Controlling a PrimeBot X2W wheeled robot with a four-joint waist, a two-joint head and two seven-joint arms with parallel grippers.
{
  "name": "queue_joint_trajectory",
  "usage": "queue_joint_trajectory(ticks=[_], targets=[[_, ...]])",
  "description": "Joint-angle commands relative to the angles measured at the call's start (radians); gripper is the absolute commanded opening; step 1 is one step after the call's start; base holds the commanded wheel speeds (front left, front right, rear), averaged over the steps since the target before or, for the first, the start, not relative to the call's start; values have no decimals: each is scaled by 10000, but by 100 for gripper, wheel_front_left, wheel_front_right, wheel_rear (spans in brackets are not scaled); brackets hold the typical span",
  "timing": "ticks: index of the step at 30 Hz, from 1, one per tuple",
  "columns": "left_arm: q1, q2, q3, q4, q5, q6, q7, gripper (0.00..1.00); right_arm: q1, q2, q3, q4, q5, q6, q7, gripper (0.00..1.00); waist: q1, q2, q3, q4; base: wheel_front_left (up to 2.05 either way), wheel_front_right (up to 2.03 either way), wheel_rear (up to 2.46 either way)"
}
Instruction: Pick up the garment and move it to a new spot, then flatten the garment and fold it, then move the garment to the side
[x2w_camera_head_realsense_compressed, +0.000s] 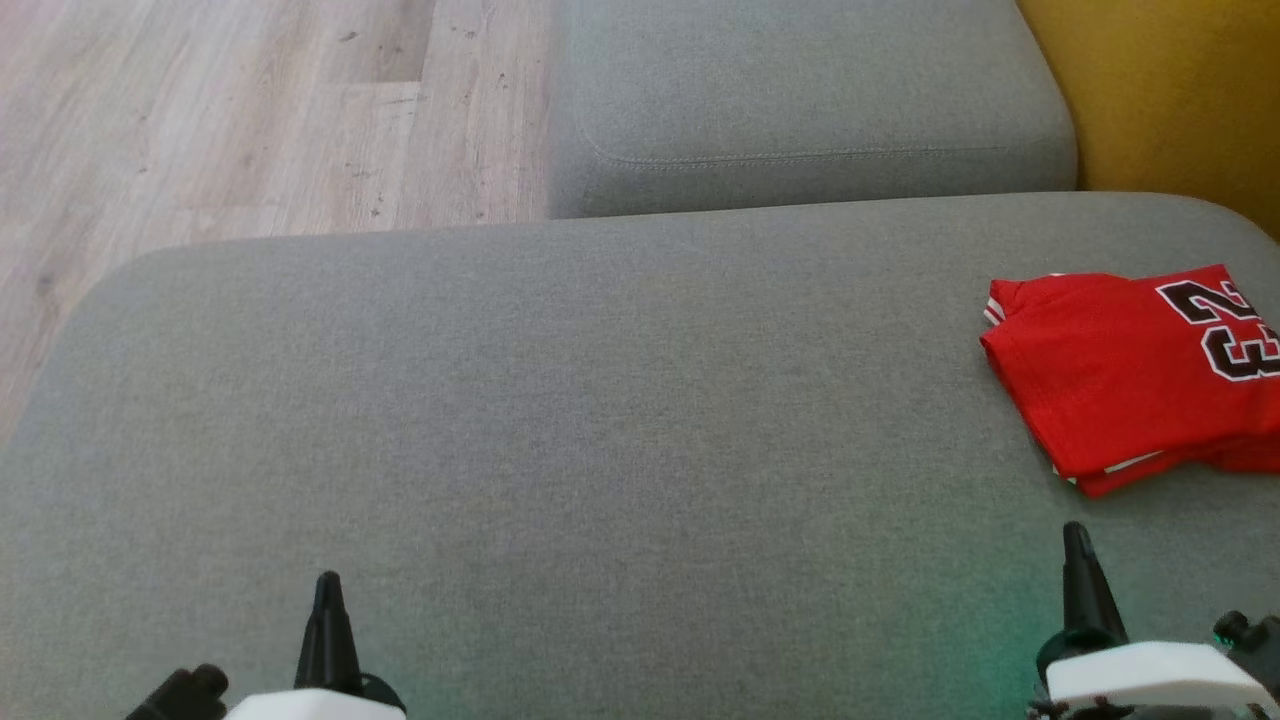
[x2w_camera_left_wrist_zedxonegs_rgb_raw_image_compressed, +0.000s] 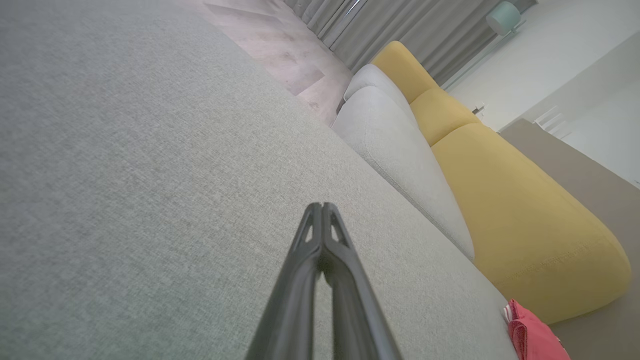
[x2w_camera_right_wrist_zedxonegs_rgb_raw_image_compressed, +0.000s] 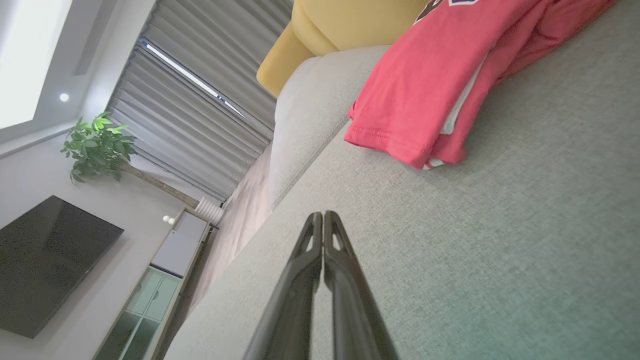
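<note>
Head view showed the folded red garment (x2w_camera_head_realsense_compressed: 1120, 370) at middle right on the sofa (x2w_camera_head_realsense_compressed: 600, 400); left gripper (x2w_camera_head_realsense_compressed: 327, 588) and right gripper (x2w_camera_head_realsense_compressed: 1075, 538) jaws were closed, empty.

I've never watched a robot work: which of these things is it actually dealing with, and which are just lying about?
Part of the job: folded red jersey numbered 23, the wide grey fabric cushion under it, the left gripper and right gripper, both shut and empty.
Just there: yellow upholstered cushion, pale wooden floor, leafy potted plant, dark flat television.
</note>
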Motion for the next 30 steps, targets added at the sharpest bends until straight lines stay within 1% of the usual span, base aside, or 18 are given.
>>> queue_joint_trajectory(ticks=[1,30], targets=[[-575,97,361,-249,-323,-113,58,0,-622,-221,34,-294,327,-4,53,0,-1,0,16,-11,0,0,0],[-1476,75,1278,174,-3901,-804,878,0,-1488,-241,-340,-192,3744,-6,885,0,-1,0,319,-194,0,0,0]])
